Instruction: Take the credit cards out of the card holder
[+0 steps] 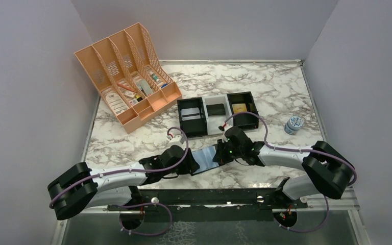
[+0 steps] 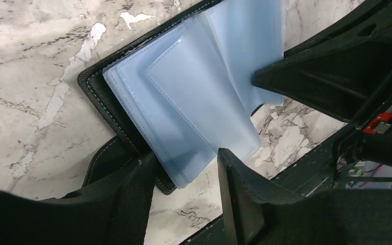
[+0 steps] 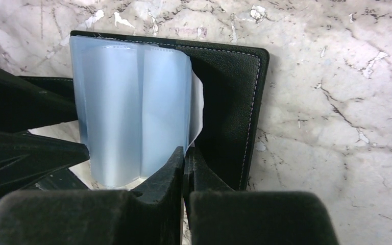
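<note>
Leafing step: my right hand pinched a card holder sleeve; left hand lay released. Next needed: turn it, spot cards.

Grained, matt black leather-like cover on the card holder, with pale thread stitching; smooth, translucent, slightly glossy blue-grey plastic sleeves; smooth marble-patterned table, faintly shiny.

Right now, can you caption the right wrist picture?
Right pincer pinching a clear sleeve of the open card holder.
</note>
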Available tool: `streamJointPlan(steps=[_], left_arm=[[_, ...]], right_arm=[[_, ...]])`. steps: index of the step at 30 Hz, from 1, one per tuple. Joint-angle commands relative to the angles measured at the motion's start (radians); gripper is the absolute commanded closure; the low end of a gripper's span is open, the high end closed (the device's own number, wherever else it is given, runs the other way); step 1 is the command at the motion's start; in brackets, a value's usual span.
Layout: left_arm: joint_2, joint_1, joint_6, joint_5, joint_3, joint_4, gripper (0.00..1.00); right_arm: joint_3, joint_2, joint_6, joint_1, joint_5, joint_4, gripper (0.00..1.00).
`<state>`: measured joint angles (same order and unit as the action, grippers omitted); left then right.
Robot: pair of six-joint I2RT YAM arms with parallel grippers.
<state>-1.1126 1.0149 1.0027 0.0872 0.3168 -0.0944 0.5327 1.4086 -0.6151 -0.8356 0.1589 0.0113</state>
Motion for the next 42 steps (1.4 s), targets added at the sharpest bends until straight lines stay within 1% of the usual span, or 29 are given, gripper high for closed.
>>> streamJointPlan(steps=[1,3,5,11,15,17,20,23,27,30,35,38,42], left_arm=[[0.028,0.003,0.116,0.069,-0.073,-0.110,0.50],[0.037,0.002,0.151,0.072,-0.096,-0.156,0.52],[0.051,0.003,0.166,0.090,-0.096,-0.168,0.56],[0.080,0.004,0.112,0.094,-0.046,-0.197,0.69],[0.033,0.006,0.083,0.054,-0.008,-0.193,0.68],[0.005,0.006,0.094,0.062,-0.002,-0.179,0.69],[-0.020,0.011,0.103,0.100,0.012,-0.111,0.82],[-0.044,0.021,0.073,0.126,0.048,-0.038,1.00],[-0.137,0.058,0.007,0.188,0.157,0.126,1.00],[-0.232,0.115,-0.022,0.263,0.261,0.245,1.00],[-0.415,0.209,-0.003,0.402,0.451,0.482,1.00],[-0.464,0.239,0.014,0.432,0.493,0.534,1.00],[-0.436,0.250,0.037,0.441,0.482,0.524,1.00]], right_arm=[[-0.059,0.013,-0.067,-0.014,0.124,-0.014,0.99],[-0.071,0.005,-0.074,-0.014,0.133,-0.023,0.99],[-0.079,0.006,-0.075,-0.014,0.139,-0.025,0.99],[-0.085,-0.008,-0.060,-0.014,0.149,-0.024,0.99],[-0.083,-0.035,-0.057,-0.014,0.134,-0.008,0.99],[-0.081,-0.046,-0.057,-0.014,0.122,0.001,0.99],[-0.079,-0.062,-0.054,-0.014,0.106,0.012,0.99],[-0.075,-0.085,-0.047,-0.014,0.089,0.020,0.99],[-0.056,-0.114,-0.011,-0.014,0.087,0.040,0.99],[-0.034,-0.125,0.012,-0.014,0.087,0.070,0.99],[-0.022,-0.159,0.007,-0.014,0.063,0.100,0.98],[-0.031,-0.176,-0.019,-0.014,0.061,0.087,0.98],[-0.043,-0.166,-0.053,-0.013,0.041,0.071,0.97]])
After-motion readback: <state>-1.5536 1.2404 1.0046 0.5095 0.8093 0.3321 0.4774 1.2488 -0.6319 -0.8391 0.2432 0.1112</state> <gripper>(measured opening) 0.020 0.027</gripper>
